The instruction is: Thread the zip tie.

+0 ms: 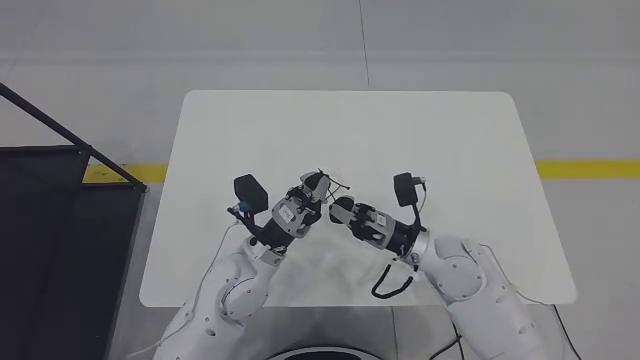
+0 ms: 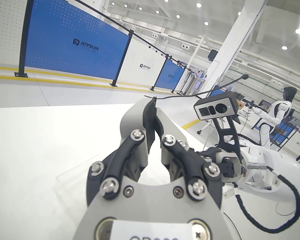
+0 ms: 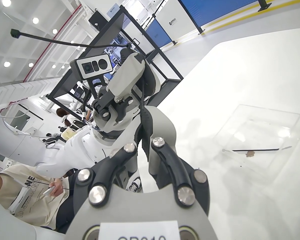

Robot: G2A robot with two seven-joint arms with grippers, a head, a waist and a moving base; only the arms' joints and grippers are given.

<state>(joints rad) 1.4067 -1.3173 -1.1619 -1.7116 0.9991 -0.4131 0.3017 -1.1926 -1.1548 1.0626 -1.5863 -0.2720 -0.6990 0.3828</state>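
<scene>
Hovering over the near middle of the white, round-cornered surface (image 1: 450, 140), the two arms meet tip to tip. The left gripper (image 1: 312, 192) sits just left of the right gripper (image 1: 338, 205), and both are lifted off the tabletop.

The left gripper's black ribbed pads (image 2: 150, 116) are pressed together on a thin black plastic zip tie (image 3: 72, 43), pinched at the very fingertips. A short stub of the zip tie pokes out on one side. On the other side the long free part sweeps up and away through the air, ending in the small square head (image 3: 14, 32), which touches nothing.

The right gripper's fingers are also drawn tight together. A thin black strand rises from between its pads (image 3: 145, 126) toward the left gripper, beside that gripper's finger. It looks like the other end of the same zip tie, though the join is hidden behind the fingers.

Well apart from both grippers, a shallow clear plastic tray (image 3: 285, 116) lies flat on the surface. Inside it are a second black zip tie (image 3: 255, 149), lying straight, and a small brown scrap (image 3: 250, 154) touching it.
</scene>
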